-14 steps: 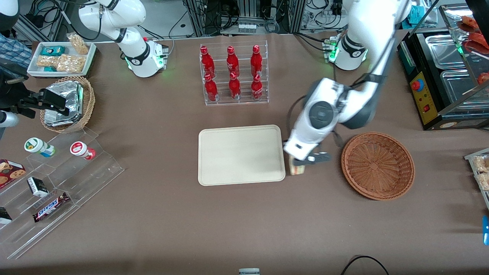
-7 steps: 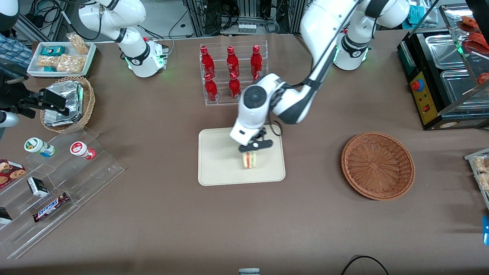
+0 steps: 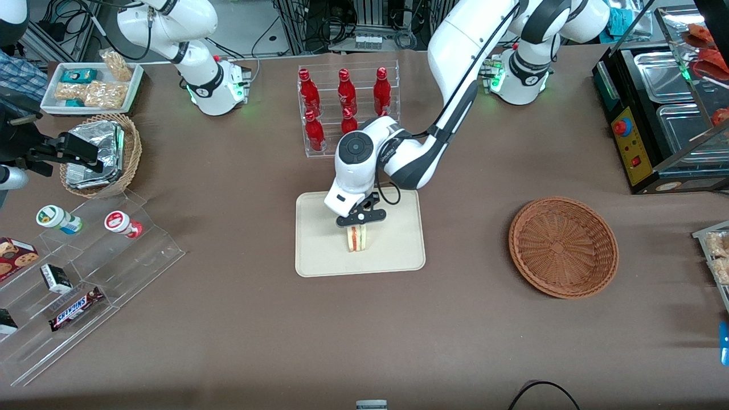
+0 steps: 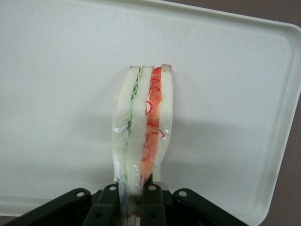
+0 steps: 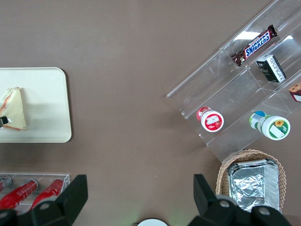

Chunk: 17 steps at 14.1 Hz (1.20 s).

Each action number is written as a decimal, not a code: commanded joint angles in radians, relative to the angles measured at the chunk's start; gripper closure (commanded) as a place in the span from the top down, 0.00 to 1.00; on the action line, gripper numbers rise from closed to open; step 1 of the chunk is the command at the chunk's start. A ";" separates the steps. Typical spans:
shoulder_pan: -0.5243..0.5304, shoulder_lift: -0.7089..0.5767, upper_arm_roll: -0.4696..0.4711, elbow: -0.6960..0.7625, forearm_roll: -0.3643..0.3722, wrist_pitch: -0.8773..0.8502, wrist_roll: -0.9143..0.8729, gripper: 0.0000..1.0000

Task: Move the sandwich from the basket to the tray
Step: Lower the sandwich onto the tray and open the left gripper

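A: Brown-clothed table (image 3: 239, 319). Item one, tray (image 3: 319, 256): cream, flat, low rim. Item two, basket (image 3: 562, 246): reddish wicker, toward the working arm's end, nothing in it.

B: Item three, gripper (image 3: 359, 223): over the tray's middle, jaws clamped on the sandwich (image 3: 357, 238), which hangs cut face up, at or just above the tray.

A: Risk?

B: Standing on a narrow edge, it will likely topple on release; the film wrap may cling to a finger.

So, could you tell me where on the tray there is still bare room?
The tray is bare on both sides of the sandwich, about equally. Its middle is crowded: the gripper holds the sandwich there.
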 commanded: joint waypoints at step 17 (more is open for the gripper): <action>0.042 -0.338 0.100 -0.160 0.076 -0.331 0.103 1.00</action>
